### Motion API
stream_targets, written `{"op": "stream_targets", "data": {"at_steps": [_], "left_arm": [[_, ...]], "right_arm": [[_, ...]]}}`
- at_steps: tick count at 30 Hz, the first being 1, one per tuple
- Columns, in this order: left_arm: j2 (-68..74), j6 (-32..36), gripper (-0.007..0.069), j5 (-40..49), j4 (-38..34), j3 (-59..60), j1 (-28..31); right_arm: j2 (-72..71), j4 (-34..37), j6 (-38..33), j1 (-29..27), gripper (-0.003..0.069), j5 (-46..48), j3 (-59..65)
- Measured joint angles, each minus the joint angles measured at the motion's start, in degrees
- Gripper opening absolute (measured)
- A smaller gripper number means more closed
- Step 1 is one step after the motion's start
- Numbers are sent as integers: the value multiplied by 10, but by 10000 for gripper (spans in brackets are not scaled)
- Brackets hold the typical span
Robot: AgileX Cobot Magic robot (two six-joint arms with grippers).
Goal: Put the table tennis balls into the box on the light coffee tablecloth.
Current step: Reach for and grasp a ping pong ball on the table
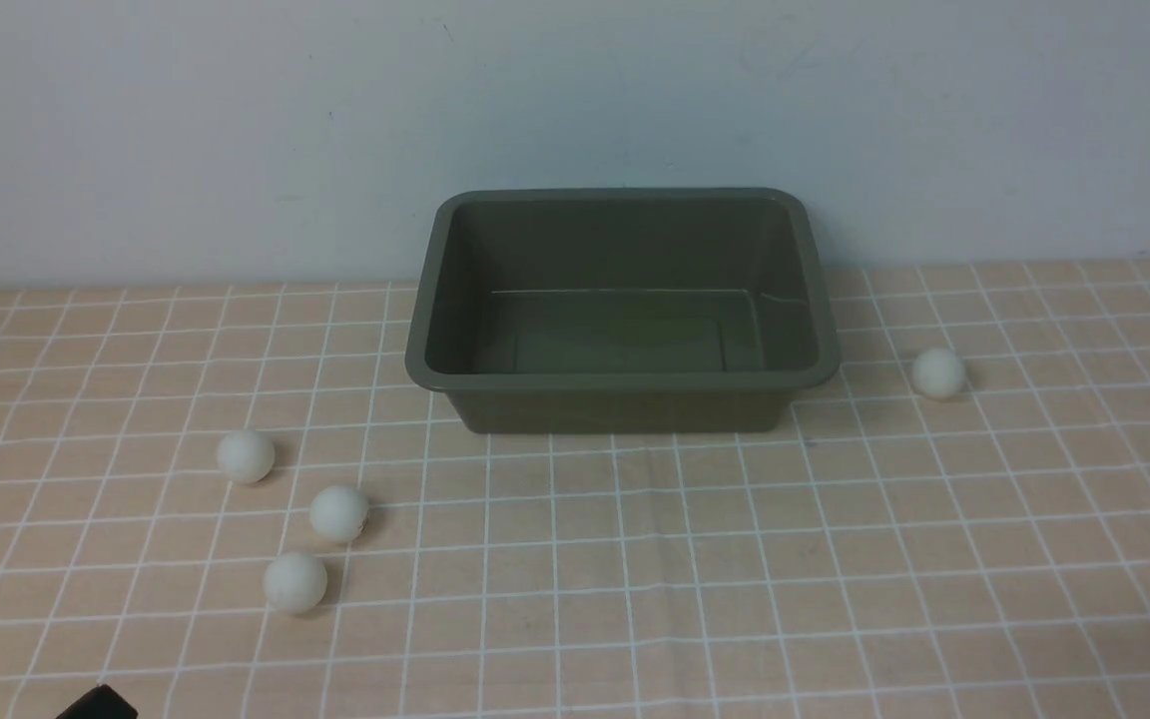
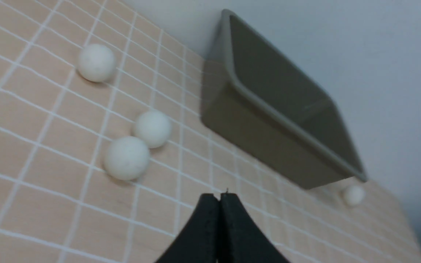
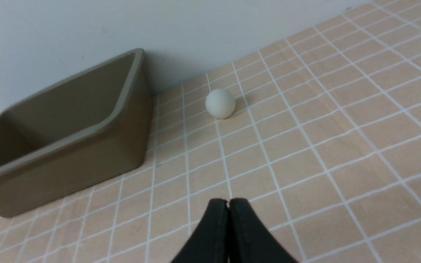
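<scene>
On the cloth (image 1: pixel 835 559) the box (image 1: pixel 625 404) stands farther ahead, three balls (image 1: pixel 338 513) lie just before the closed, empty left hand (image 2: pixel 219 199) and one ball (image 3: pixel 220 103) before the closed, empty right hand (image 3: pixel 228 204); light and smooth, I judge, so pinch each across its middle.

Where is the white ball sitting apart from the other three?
Front view: the lone small white ball lies on the robot's right, beside the dark olive-green plastic box, not touching.

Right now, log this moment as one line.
box empty | three balls left of it, one ball right | left gripper shut, empty | right gripper shut, empty
</scene>
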Motion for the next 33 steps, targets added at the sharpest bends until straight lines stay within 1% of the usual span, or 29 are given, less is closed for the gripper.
{"op": "stream_targets", "data": {"at_steps": [2, 3, 4, 10, 16, 18, 19, 22, 24, 25, 26, 27, 29, 31, 32, 33], "left_arm": [[0, 2, -69, -1, -43, 0, 0], [0, 2, -69, -1, -50, 0, 0], [0, 2, -69, -3, -71, 0, 0], [0, 2, -69, -7, -90, 0, 0], [0, 2, -69, -28, -105, 0, 0], [0, 6, -69, -33, -141, 0, 0], [0, 7, -69, -33, -148, 0, 0], [0, 71, -69, -45, -209, 0, 0], [0, 140, -69, -47, -252, 0, 0], [0, 157, -69, -47, -256, 0, 0], [0, 228, -69, -45, -301, -3, 0], [0, 257, -69, -44, -317, -4, 0], [0, 375, -69, -28, -375, -19, 0], [0, 485, -69, 6, -420, -34, 0], [0, 517, -69, 15, -427, -38, 0], [0, 574, -69, 49, -436, -46, 0]], "right_arm": [[0, 17, 0, 0, -19, -1, 0], [0, 21, 0, 0, -19, -1, 1], [0, 38, 0, 0, -19, -2, 1], [0, 129, 0, 0, -19, -26, 1], [0, 181, 0, 0, -19, -47, 1], [0, 218, 0, 0, -19, -51, 1], [0, 223, 0, 0, -19, -52, 1], [0, 258, 0, 0, -19, -73, 1], [0, 276, 0, 0, -19, -87, 1], [0, 278, 0, 0, -19, -90, 1], [0, 298, 0, 0, -19, -101, 1], [0, 305, -1, 0, -19, -104, 1], [0, 323, -16, 0, -19, -108, 1], [0, 331, -47, 0, -19, -103, -1], [0, 333, -60, 0, -19, -97, -4], [0, 335, -98, 0, -19, -84, -19]]}}
